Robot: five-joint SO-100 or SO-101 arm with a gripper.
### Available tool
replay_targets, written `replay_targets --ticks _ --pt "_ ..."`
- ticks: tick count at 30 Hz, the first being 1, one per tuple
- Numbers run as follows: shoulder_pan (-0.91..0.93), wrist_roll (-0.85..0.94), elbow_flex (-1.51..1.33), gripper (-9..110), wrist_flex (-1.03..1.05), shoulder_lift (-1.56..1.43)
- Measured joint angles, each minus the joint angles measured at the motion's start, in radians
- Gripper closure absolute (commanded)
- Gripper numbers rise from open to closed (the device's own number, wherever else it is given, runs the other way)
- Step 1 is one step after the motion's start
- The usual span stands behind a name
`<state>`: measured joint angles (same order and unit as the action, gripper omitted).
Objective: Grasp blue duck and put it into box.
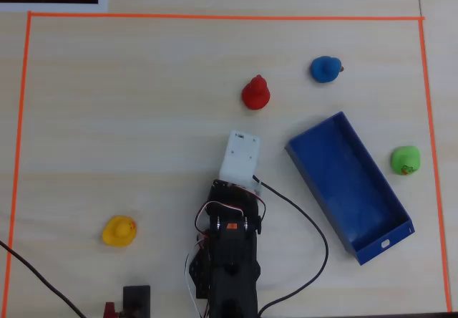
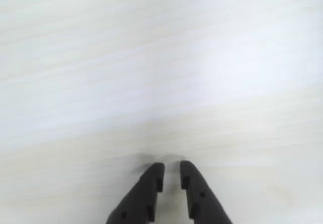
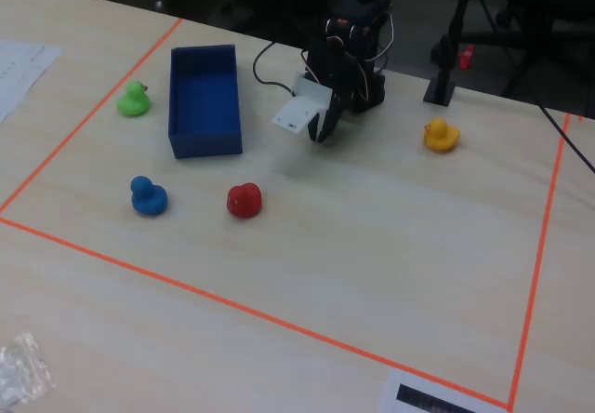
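The blue duck [image 1: 325, 69] stands on the light wooden table at the far right in the overhead view, and at the front left in the fixed view [image 3: 147, 196]. The dark-blue box [image 1: 348, 182] lies open and empty, slanted, between the green duck and the arm; it also shows in the fixed view [image 3: 204, 97]. My gripper [image 2: 171, 171] points down at bare table, its jaws nearly together with only a thin slit and nothing between them. In the fixed view the gripper [image 3: 323, 132] hangs just over the table near the box's end, well away from the blue duck.
A red duck [image 1: 255, 93] stands left of the blue duck. A green duck [image 1: 406, 160] sits beyond the box's right side. A yellow duck [image 1: 119, 230] sits left of the arm base. Orange tape [image 1: 215, 16] frames the area. A black cable [image 1: 315, 232] loops by the base.
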<state>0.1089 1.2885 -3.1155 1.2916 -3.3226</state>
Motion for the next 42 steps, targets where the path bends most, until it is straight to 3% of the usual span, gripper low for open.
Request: replay_targets --ticks 12,16,25,32,36,42 --pt "-0.048 0.008 0.000 101 0.000 0.006" --pt "0.011 0.048 0.043 101 -0.052 0.130" --pt "0.311 -0.040 0.738 101 -0.118 0.612" --pt "0.469 -0.061 1.318 85 -0.089 0.962" --pt "0.511 -0.061 1.451 73 -0.156 1.100" --pt "0.531 -0.075 1.506 69 -0.307 1.255"
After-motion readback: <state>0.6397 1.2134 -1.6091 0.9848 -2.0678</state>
